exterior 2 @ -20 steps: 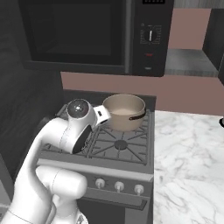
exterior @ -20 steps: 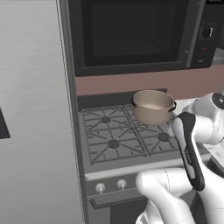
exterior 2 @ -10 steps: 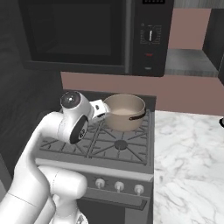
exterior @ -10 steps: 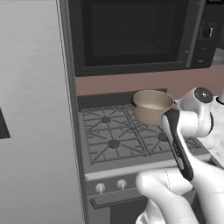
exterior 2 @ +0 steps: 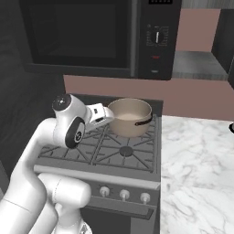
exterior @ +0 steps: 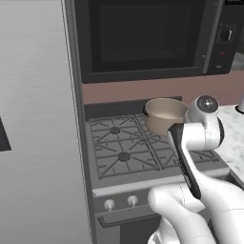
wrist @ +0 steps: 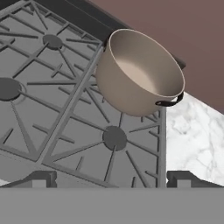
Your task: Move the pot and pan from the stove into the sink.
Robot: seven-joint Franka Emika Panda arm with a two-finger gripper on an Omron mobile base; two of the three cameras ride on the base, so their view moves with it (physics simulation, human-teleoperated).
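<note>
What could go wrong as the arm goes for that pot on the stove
The pot sits on the back right burner, close to the stove edge beside the marble counter; a nudge could slide it off the grate. Its rim is wide and its handles small, so the open gripper may grip poorly and drop it.

pot [wrist: 139, 74] on stove [wrist: 57, 109] rear-right burner

pot [exterior: 162, 116] partly behind arm, stove [wrist: 65, 118] cropped

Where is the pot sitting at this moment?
The pot sits on the stove's back right burner in both base views, just under the microwave, next to the marble counter on its right.
</note>
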